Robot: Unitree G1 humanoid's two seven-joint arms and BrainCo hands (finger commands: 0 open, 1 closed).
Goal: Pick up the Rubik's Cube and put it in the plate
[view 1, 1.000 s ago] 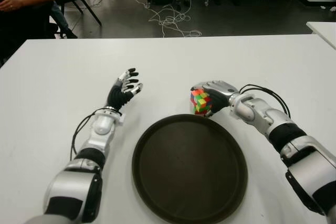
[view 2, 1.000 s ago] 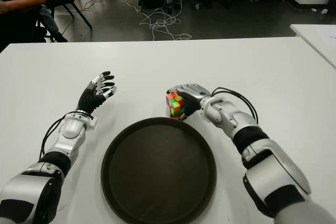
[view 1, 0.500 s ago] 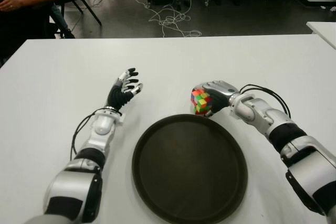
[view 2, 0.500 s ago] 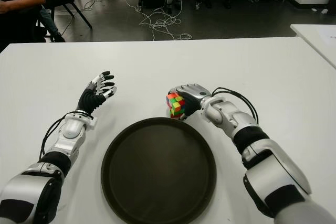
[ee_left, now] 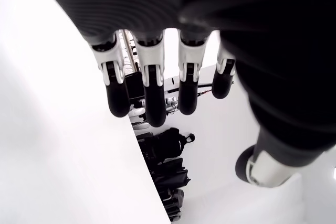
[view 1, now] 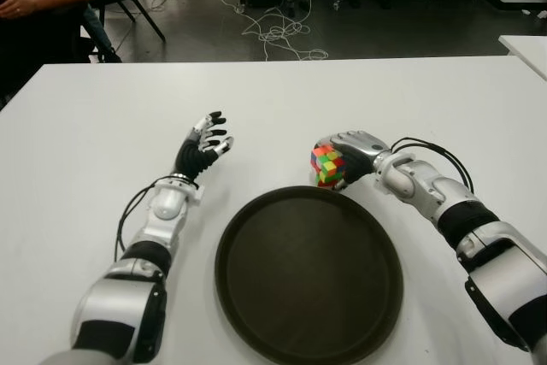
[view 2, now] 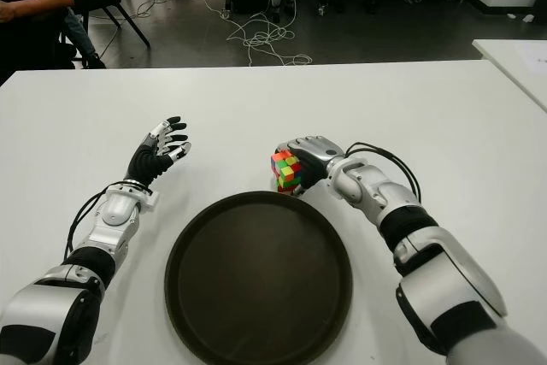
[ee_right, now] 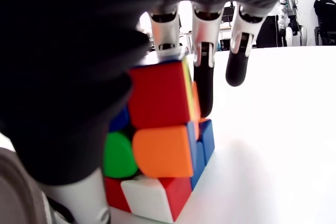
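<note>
A multicoloured Rubik's Cube (view 1: 327, 166) sits just beyond the far rim of the dark round plate (view 1: 248, 297), in the grasp of my right hand (view 1: 346, 153). In the right wrist view the fingers (ee_right: 203, 72) curl over the cube (ee_right: 160, 140), whose lower edge is close to the white table. My left hand (view 1: 203, 144) shows to the left of the plate, fingers spread and holding nothing.
The white table (view 1: 102, 126) stretches wide around the plate. A seated person (view 1: 38, 6) is at the far left corner. Cables (view 1: 278, 32) lie on the floor beyond the table. Another white table's corner (view 1: 526, 44) shows at far right.
The right hand with the cube has shifted very slightly; the left arm has stayed put.
</note>
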